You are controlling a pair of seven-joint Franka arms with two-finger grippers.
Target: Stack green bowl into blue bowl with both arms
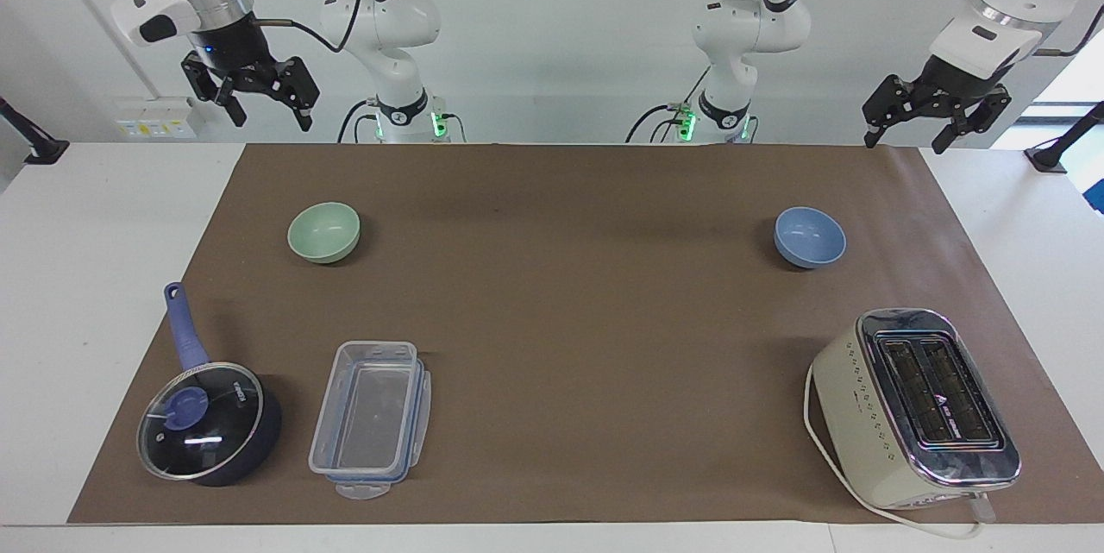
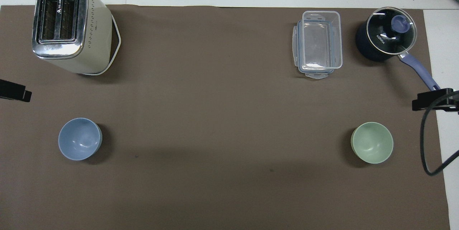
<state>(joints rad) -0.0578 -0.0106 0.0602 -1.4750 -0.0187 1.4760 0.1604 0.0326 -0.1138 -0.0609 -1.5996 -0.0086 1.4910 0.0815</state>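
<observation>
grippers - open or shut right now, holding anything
left gripper: open, empty, raised at its own end of the table.
right gripper: open, empty, raised at its own end of the table.
</observation>
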